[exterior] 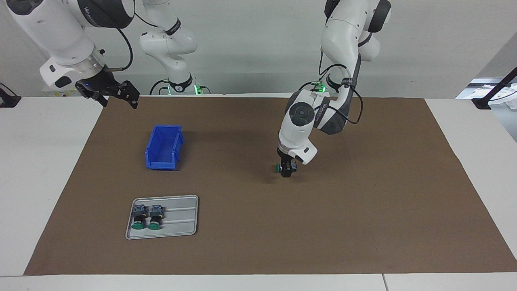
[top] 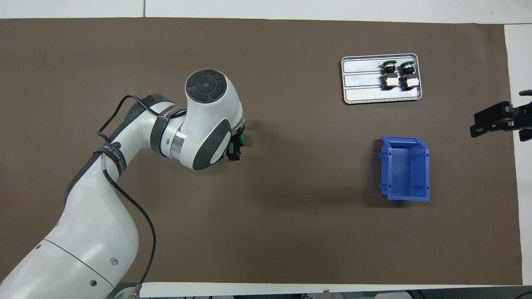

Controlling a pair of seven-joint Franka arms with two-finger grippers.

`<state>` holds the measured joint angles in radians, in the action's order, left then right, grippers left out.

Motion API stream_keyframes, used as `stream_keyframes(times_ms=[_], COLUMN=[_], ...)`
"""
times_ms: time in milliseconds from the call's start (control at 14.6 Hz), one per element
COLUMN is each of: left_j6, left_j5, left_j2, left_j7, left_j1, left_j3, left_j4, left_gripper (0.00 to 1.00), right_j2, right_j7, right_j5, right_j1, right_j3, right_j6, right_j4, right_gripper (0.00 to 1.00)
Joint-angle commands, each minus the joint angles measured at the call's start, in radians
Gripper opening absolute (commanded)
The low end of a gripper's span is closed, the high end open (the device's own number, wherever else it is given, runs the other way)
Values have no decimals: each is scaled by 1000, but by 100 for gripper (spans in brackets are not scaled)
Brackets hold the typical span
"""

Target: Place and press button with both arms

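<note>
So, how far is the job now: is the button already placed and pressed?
Not yet. One button is out of the tray and at the open left gripper on the brown mat at mid-table. Two buttons lie in the tray. The right gripper waits raised at its end. Pressing remains.

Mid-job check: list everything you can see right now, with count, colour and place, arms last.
loose button: one, green cap, at the left gripper on the mat's middle.
tray buttons: two, green caps, lying side by side in the tray.
tray: one, silver-grey, farther from the robots than the bin.
bin: one, blue, empty, toward the right arm's end.
mat: one, brown, covering the table.
left gripper: black, open at the loose button.
right gripper: black, waiting at the mat's edge, at the right arm's end.
</note>
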<state>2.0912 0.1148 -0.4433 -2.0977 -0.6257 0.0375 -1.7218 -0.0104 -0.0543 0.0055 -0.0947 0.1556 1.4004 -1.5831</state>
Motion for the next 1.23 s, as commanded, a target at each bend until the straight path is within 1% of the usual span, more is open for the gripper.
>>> stream_keyframes(times_ms=[0, 137, 342, 479, 821, 889, 1026, 1163], left_j6=[30, 36, 53, 87, 96, 98, 112, 115], left_j5=[-6, -6, -6, -6, -6, -6, -6, -6], left_j2=[1, 1, 1, 5, 6, 5, 6, 6], left_j7=[-19, -25, -39, -39, -36, -36, -38, -38], left_j1=[-16, -14, -14, -14, -16, -14, -16, -16], left_j3=[-16, -16, -16, -16, -15, -15, -15, -13], left_j4=[-30, -32, -38, -64, -75, -75, -79, -79], left_gripper=[98, 92, 77, 77, 77, 74, 61, 51], right_j2=[-22, -22, -22, -22, -22, -22, -22, -22], right_j7=[13, 13, 13, 13, 13, 13, 13, 13], right_j5=[-4, -4, -4, -4, -4, -4, -4, -4], right_j1=[7, 7, 7, 7, 7, 7, 7, 7], right_j3=[-4, -4, -4, -4, -4, -4, -4, -4], right_j6=[14, 14, 14, 14, 14, 14, 14, 14], right_j4=[-28, -28, -28, -28, -26, -28, -28, -28], right_gripper=[99, 99, 99, 99, 99, 99, 99, 99])
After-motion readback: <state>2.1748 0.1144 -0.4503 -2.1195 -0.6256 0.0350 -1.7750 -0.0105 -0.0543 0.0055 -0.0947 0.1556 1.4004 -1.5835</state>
